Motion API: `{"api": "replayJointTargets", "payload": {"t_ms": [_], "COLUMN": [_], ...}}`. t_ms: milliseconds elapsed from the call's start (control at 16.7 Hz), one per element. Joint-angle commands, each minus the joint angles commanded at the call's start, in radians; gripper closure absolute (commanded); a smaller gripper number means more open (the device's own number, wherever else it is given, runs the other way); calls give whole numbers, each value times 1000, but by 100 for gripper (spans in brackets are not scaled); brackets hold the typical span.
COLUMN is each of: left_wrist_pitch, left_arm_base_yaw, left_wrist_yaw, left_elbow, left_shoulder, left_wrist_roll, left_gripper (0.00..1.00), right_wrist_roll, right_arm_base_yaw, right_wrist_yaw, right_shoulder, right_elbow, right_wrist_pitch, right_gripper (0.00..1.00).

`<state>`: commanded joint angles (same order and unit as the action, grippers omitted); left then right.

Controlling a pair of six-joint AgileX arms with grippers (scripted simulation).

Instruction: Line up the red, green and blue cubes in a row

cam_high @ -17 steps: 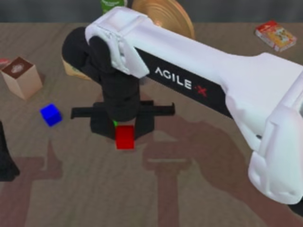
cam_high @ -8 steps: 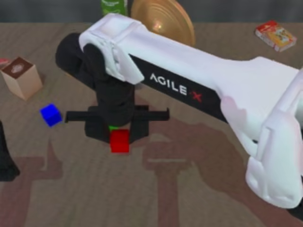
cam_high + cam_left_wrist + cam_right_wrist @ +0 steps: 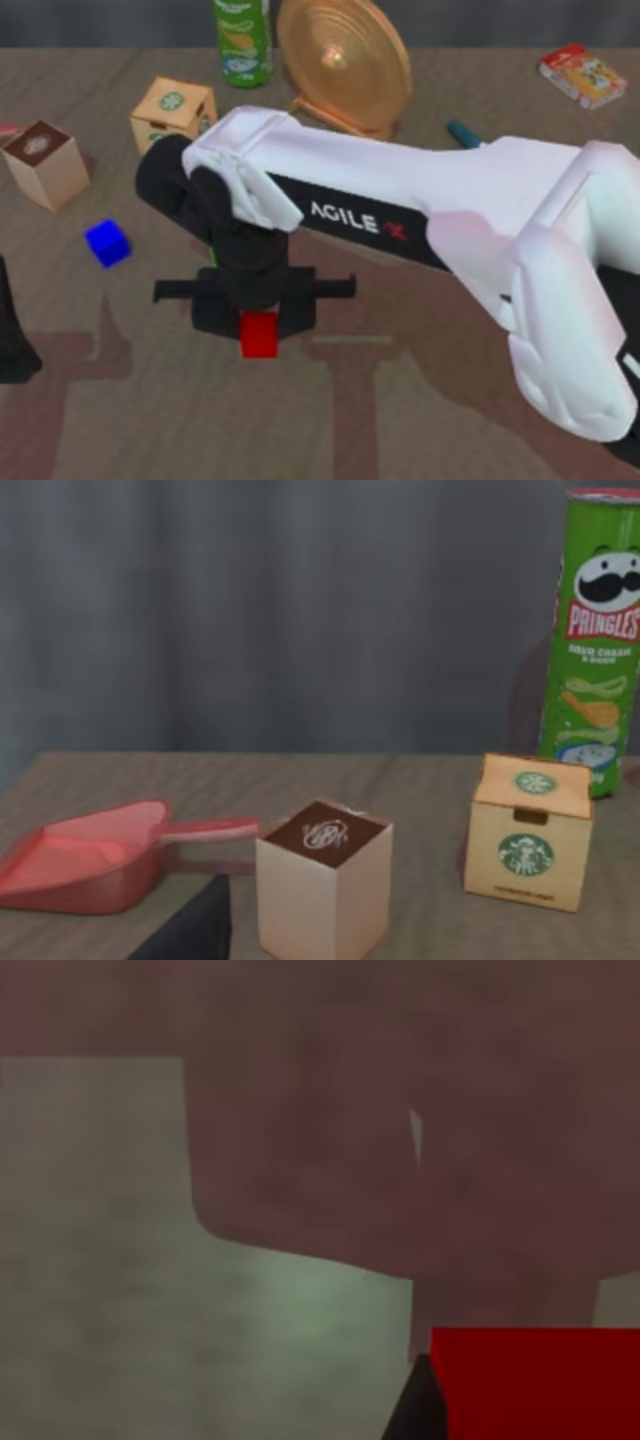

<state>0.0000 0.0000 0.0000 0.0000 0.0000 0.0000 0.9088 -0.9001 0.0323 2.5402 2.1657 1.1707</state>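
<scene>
Right arm reaches across the top view from the lower right to centre-left. Its claw point(image 3: 258, 322) sits low over the surface point(image 3: 400, 420), pinching the red cube point(image 3: 259, 334), which shows just under the black wrist housing. In the right wrist view the red cube point(image 3: 535, 1382) fills the lower right corner with a dark finger point(image 3: 418, 1410) tight against its side; judged held, though whether it is resting on the surface or just off it cannot be told.

Blue cube point(image 3: 107, 243) lies alone at left-centre of the top view, well apart from the red one, up and to the left of the claw. A thin sliver of green shows at the left edge of the wrist housing; probably the green cube point(image 3: 214, 254), mostly hidden under the arm, near the red one.

Left arm parked: only a dark edge at the lower left of the top view; its claw state cannot be told.

Relation that matters: red sits below and right of blue, green apparently between them. Blue lies nearer the left arm.

Clutter along the top: two cardboard boxes point(image 3: 45, 164), Pringles can point(image 3: 243, 40), gold plate point(image 3: 342, 62).
</scene>
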Motion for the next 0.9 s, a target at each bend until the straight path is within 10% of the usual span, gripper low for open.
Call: {"api": "replayJointTargets", "payload": {"t_ms": [180, 900], "left_wrist_pitch": [0, 0], "left_arm_base_yaw": [0, 0], "left_wrist_yaw": [0, 0], "left_elbow": [0, 0], "left_shoulder": [0, 0], "left_wrist_roll": [0, 0], "left_gripper": [0, 0], "right_wrist_roll": [0, 0], "right_arm_base_yaw": [0, 0], "right_wrist_yaw": [0, 0], "right_shoulder": [0, 0], "right_elbow": [0, 0], "right_wrist_pitch": [0, 0], "right_gripper": [100, 10]}}
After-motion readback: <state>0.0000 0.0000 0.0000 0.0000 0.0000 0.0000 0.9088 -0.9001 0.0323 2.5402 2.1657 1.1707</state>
